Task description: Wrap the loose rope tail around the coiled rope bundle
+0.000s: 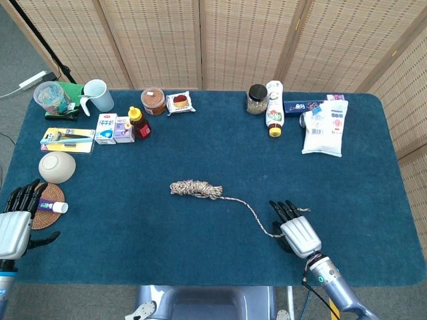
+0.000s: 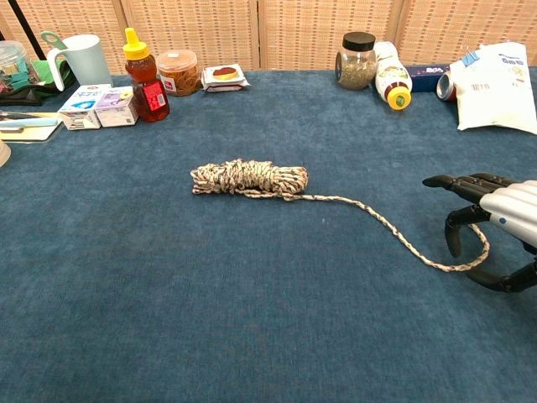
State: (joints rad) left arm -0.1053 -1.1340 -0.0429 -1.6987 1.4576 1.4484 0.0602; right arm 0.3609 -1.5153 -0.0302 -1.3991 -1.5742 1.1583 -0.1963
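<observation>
A coiled rope bundle (image 1: 195, 189) (image 2: 249, 178) of speckled cord lies in the middle of the blue table. Its loose tail (image 1: 250, 213) (image 2: 386, 227) runs right and toward the near edge, bending under my right hand (image 1: 296, 229) (image 2: 491, 220), its end sticking out beyond the fingers. That hand hovers over the tail with fingers spread and thumb below the cord, holding nothing. My left hand (image 1: 17, 220) hovers at the table's near left edge, fingers apart and empty; it shows only in the head view.
Along the far edge stand a mug (image 1: 99, 95), small cartons (image 1: 107, 128), a honey bottle (image 1: 138, 123), jars (image 1: 257, 99), a squeeze bottle (image 1: 273, 108) and a white pouch (image 1: 325, 128). A bowl (image 1: 57, 167) and a coaster (image 1: 47, 197) sit by my left hand.
</observation>
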